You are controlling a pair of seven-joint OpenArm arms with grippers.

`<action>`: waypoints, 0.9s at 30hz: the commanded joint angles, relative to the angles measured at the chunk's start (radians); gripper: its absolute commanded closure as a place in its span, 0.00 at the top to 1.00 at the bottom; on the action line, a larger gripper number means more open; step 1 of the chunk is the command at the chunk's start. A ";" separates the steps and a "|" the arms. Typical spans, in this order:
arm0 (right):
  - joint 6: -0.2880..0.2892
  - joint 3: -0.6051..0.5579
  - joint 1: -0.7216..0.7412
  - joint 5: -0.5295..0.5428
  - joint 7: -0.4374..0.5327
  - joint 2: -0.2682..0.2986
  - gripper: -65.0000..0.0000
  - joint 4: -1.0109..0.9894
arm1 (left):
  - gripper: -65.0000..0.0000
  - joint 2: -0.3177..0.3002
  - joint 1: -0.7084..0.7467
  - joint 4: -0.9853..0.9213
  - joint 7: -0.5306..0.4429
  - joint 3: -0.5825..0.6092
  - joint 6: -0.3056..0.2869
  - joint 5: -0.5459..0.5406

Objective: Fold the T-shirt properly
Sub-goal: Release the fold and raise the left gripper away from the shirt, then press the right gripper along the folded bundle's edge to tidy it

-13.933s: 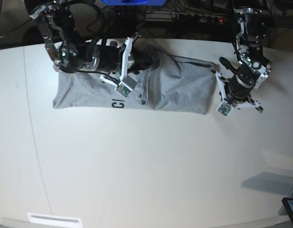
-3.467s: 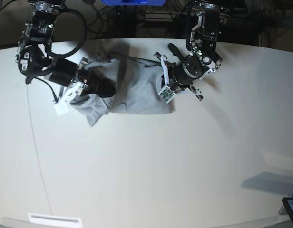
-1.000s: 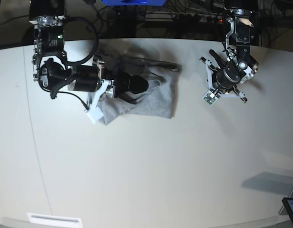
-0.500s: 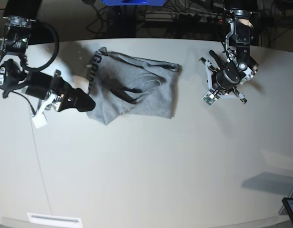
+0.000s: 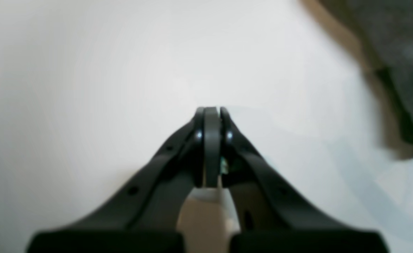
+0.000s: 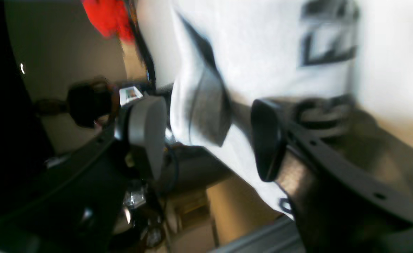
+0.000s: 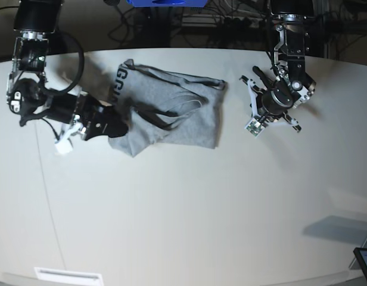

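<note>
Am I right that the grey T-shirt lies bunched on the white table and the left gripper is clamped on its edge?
Not quite. The left gripper is shut but empty, over bare table, with the T-shirt off to one side; the left wrist view shows this. The shirt does lie bunched on the white table.

The T-shirt (image 5: 399,52) is only a blurred grey corner cut off by the left wrist view's edge. Beside it in the right wrist view, its black lettering (image 6: 327,35) smears unreadable, partly cropped.
</note>
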 commanded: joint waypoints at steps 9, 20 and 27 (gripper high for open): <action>0.004 -0.074 0.049 0.036 0.010 -0.018 0.56 0.007 | 0.00 -0.012 -0.008 0.016 -0.014 -0.005 0.003 -0.002; 0.003 -0.157 0.086 0.036 0.031 -0.020 0.56 -0.006 | 0.00 -0.012 -0.008 0.016 -0.016 -0.005 0.003 -0.008; 0.004 -0.287 0.165 0.036 0.060 -0.038 0.56 -0.100 | 0.00 -0.012 -0.007 0.016 -0.016 -0.005 0.003 -0.009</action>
